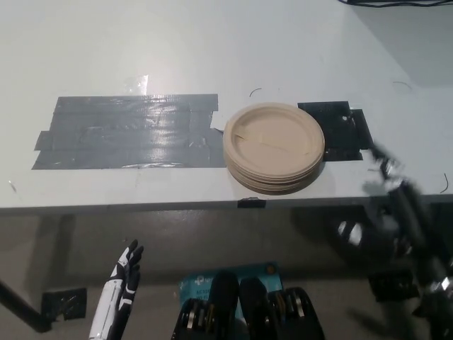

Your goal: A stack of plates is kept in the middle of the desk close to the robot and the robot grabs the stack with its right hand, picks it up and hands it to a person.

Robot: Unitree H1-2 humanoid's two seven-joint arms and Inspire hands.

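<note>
Reaching looks barely begun: the blurred black right hand (396, 195), grip unreadable, hangs right of and below the plate stack (274, 147) on the surface (212, 42), while the white left hand (122, 287) rests, fingers apart.

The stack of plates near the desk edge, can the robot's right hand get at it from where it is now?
Probably yes. The stack of plates sits by the desk's near edge, and the black right hand, blurred, is just right of it with nothing between. The white left hand rests at desk height, in front of the desk.
</note>
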